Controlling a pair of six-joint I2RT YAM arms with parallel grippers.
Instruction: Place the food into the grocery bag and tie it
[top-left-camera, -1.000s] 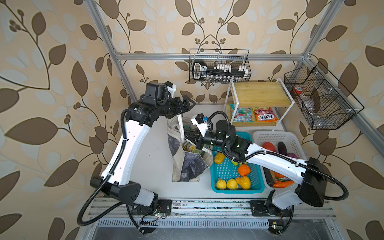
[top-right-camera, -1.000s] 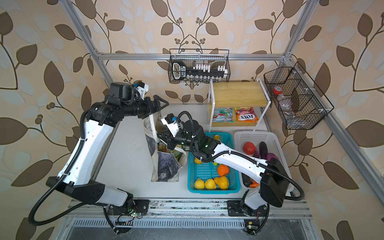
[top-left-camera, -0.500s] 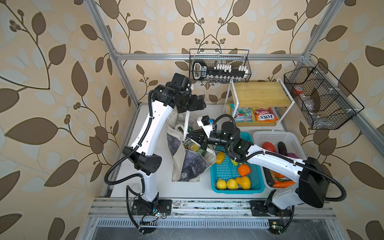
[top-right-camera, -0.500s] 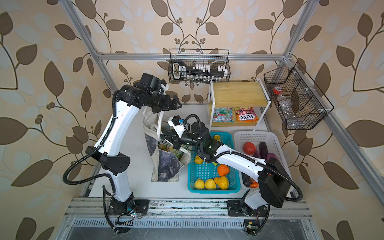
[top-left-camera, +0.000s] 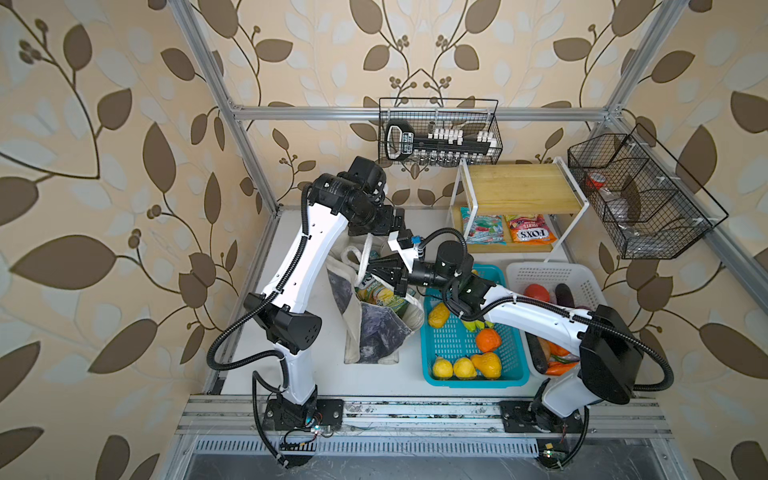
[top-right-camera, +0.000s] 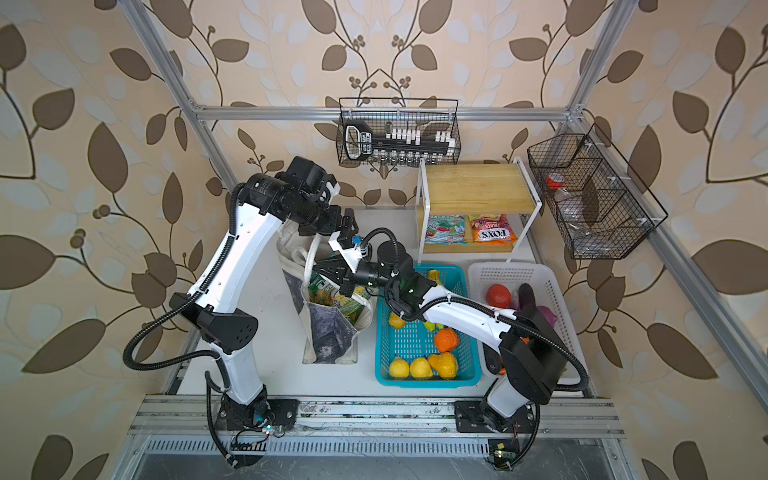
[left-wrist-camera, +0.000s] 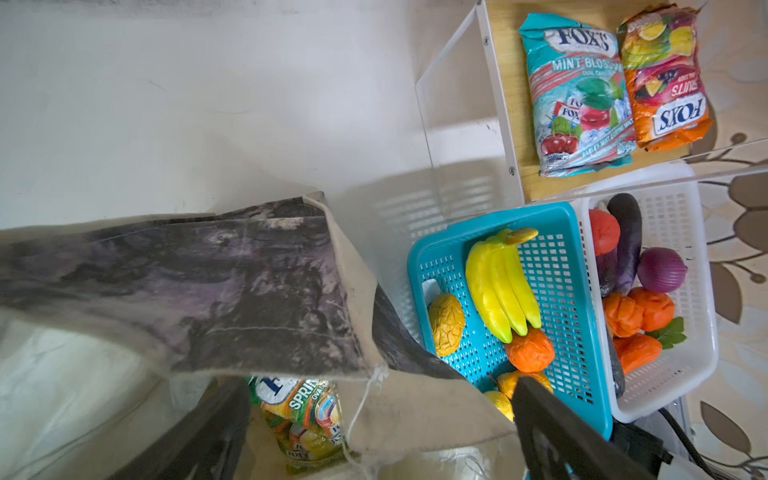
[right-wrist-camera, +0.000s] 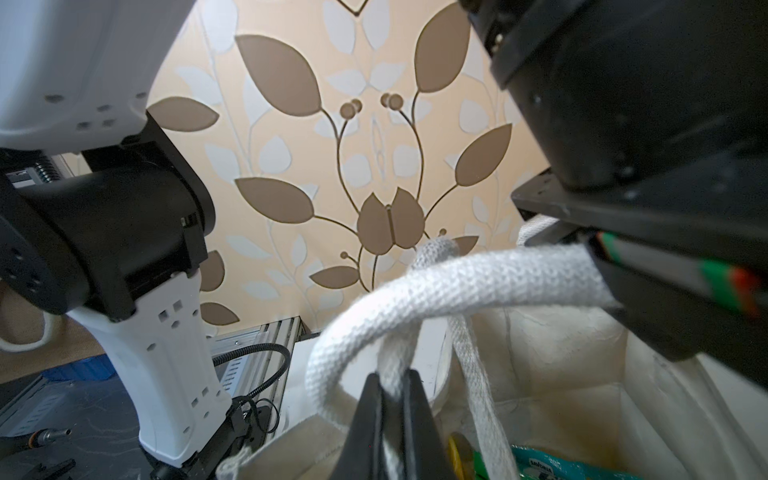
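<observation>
Nearest the rail, on the bench (top-left-camera: 316, 374), the turquoise basket (top-left-camera: 473, 380) holds two lemons (top-left-camera: 442, 368), a yellow pear (top-left-camera: 487, 365), an orange fruit (top-left-camera: 488, 340) and the banana bunch (left-wrist-camera: 500, 282). The right arm (top-left-camera: 536, 318) crosses over this basket and mostly hides the bananas in both top views. Just beside it, the white basket (top-left-camera: 540, 270) is filled with toy vegetables (top-left-camera: 536, 293). On the turquoise basket's other side the canvas tote (top-left-camera: 374, 332) stands open with a yellow-green packet (top-left-camera: 380, 297) inside. The right hand (right-wrist-camera: 390, 386) is pinched tight on a white strap handle (right-wrist-camera: 457, 274) over the bag's mouth. The left hand (left-wrist-camera: 376, 384) hangs above the tote's far edge, spread wide and holding nothing. Farther back, under the wooden rack (top-left-camera: 519, 187), the teal-red packet (top-left-camera: 483, 229) lies beside the orange FOX'S packet (top-left-camera: 530, 228). Black wire baskets (top-left-camera: 440, 133) hang on the frame beyond.
</observation>
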